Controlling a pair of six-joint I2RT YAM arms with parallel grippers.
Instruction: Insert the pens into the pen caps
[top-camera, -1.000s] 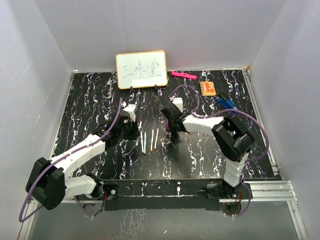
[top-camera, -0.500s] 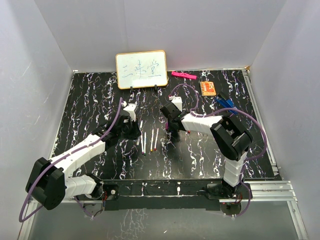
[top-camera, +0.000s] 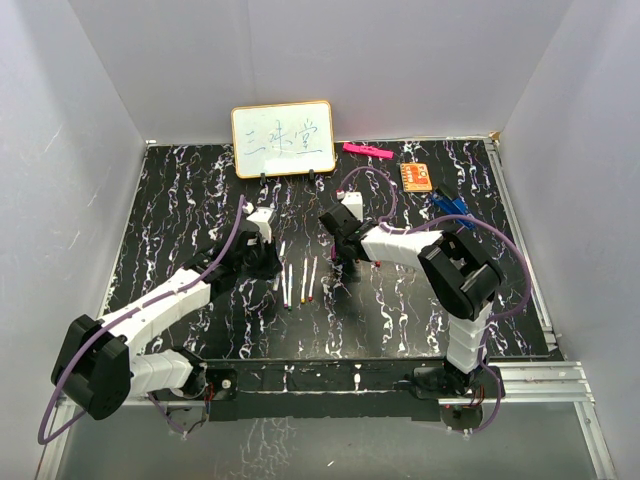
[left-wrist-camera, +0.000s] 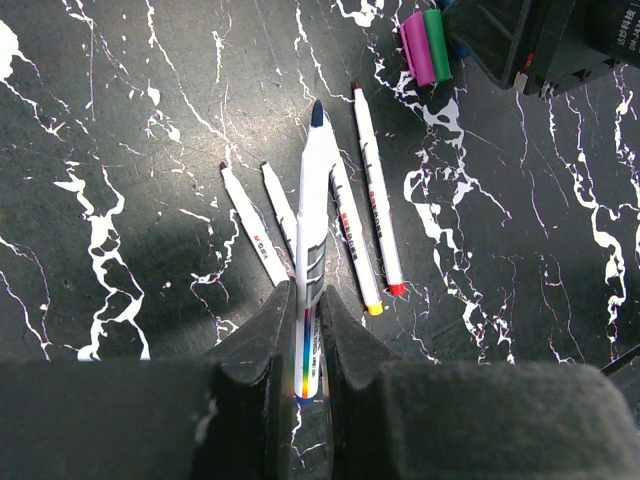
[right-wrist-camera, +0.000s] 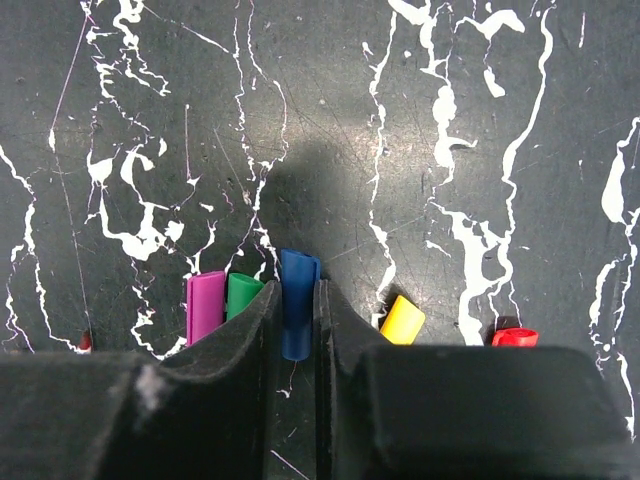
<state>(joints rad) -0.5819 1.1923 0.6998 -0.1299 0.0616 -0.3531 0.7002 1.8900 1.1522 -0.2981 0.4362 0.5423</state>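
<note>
My left gripper (left-wrist-camera: 305, 295) is shut on a white pen (left-wrist-camera: 314, 200) with a dark blue tip pointing away, held over the black marbled table (left-wrist-camera: 120, 120). Several more white pens lie beside it: two to its left (left-wrist-camera: 250, 225) and two to its right, with a yellow end (left-wrist-camera: 352, 240) and a red end (left-wrist-camera: 377, 195). My right gripper (right-wrist-camera: 297, 290) is shut on a blue cap (right-wrist-camera: 298, 270). Purple (right-wrist-camera: 205, 305) and green (right-wrist-camera: 241, 295) caps lie to its left, yellow (right-wrist-camera: 402, 320) and red (right-wrist-camera: 514, 337) caps to its right. In the top view the left gripper (top-camera: 264, 265) and the right gripper (top-camera: 338, 262) flank the pens (top-camera: 302, 282).
A small whiteboard (top-camera: 283, 139) stands at the back. A pink flat bar (top-camera: 366, 151), an orange card (top-camera: 416, 176) and a blue clip-like object (top-camera: 450, 205) lie at the back right. White walls enclose the table on three sides.
The right gripper has shifted slightly to the left and away over the caps. The left arm has barely moved and still holds the pen.
</note>
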